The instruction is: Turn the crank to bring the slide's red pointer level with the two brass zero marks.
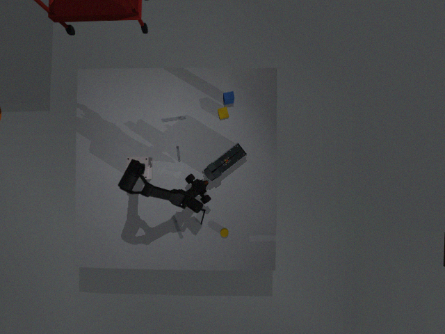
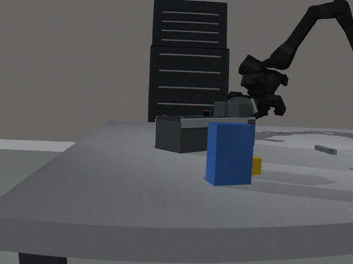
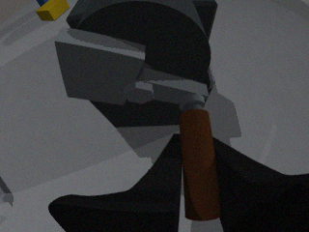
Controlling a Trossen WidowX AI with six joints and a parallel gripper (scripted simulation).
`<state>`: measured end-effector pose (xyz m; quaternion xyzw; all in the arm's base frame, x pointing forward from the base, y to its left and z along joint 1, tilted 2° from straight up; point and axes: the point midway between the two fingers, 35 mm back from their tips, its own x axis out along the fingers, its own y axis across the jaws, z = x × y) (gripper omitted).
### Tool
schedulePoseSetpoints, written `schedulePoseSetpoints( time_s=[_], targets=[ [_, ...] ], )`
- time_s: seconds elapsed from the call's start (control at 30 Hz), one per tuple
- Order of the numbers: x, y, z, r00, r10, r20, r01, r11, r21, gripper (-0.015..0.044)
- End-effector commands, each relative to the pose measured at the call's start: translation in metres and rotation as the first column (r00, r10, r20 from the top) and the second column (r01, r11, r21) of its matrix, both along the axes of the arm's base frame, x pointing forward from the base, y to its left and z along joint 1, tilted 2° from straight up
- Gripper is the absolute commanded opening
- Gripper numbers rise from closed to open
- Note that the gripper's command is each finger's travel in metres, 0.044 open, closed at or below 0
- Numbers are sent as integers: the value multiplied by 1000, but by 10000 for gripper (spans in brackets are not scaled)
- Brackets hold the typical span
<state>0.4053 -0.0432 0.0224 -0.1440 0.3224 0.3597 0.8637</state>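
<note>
The machine point(image 1: 232, 154) point(image 2: 169, 134) is a long dark grey box with a round crank disc point(image 3: 145, 29) at its end near the arm. The crank handle point(image 3: 199, 169) is a brown-orange cylinder, set on a light grey crank arm point(image 3: 171, 91). My gripper point(image 1: 206, 183) point(image 3: 188, 138) is shut on the handle, with one black finger on each side. In the exterior view the handle is hidden. A small red pointer area point(image 1: 227, 160) point(image 2: 206, 113) shows on the machine's top. It is too small to tell how the pointer stands against the brass marks, and it is out of the wrist view.
A blue block point(image 1: 228, 97) point(image 2: 231, 154) and a yellow block point(image 1: 223, 113) point(image 2: 257, 166) point(image 3: 53, 10) stand beyond the machine. A yellow cylinder point(image 1: 224, 232) stands on the other side. Thin grey bars point(image 1: 173, 118) point(image 2: 325, 149) lie on the table. A dark slatted cabinet point(image 2: 188, 76) rises behind.
</note>
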Motion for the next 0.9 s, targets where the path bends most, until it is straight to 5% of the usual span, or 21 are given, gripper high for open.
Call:
schedulePoseSetpoints(
  time_s=[0.0,0.87],
  targets=[
    [-2,3,-9,1000,1,-23,-1,1000,-1,0],
    [-4,5,-11,1000,1,-23,-1,1000,-1,0]
  ],
)
